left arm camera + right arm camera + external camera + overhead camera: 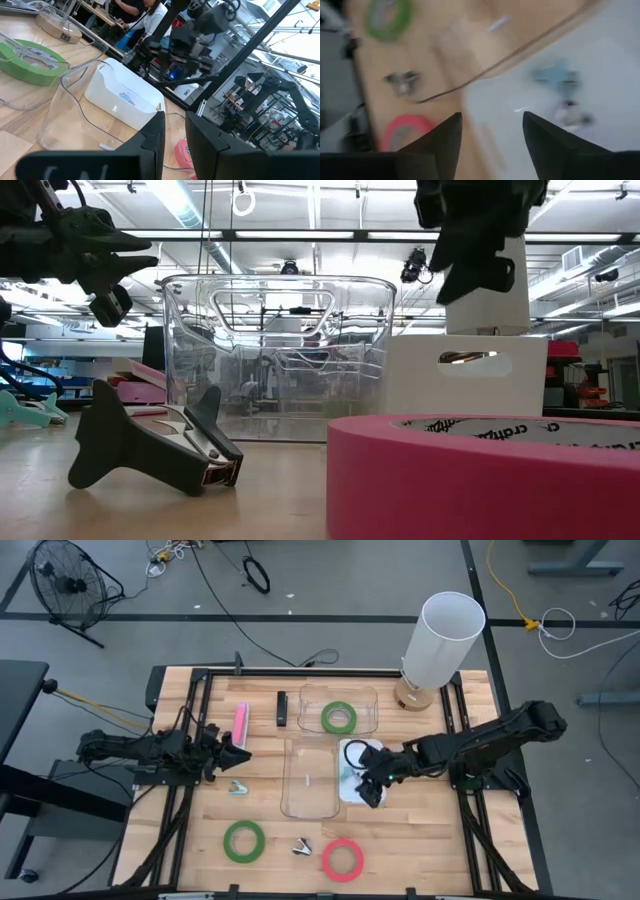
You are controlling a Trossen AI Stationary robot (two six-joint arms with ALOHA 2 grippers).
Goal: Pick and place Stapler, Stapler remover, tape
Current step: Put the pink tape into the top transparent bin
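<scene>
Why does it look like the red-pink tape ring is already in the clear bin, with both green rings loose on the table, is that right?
Not quite. In the high view the ring inside the clear bin is a green tape ring. The red-pink tape ring lies loose on the table, and so does the other green ring.

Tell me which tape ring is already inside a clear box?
The green tape at the table's far side. It lies inside the clear bin. The other green ring and the pink ring lie on bare wood near the front edge.
</scene>
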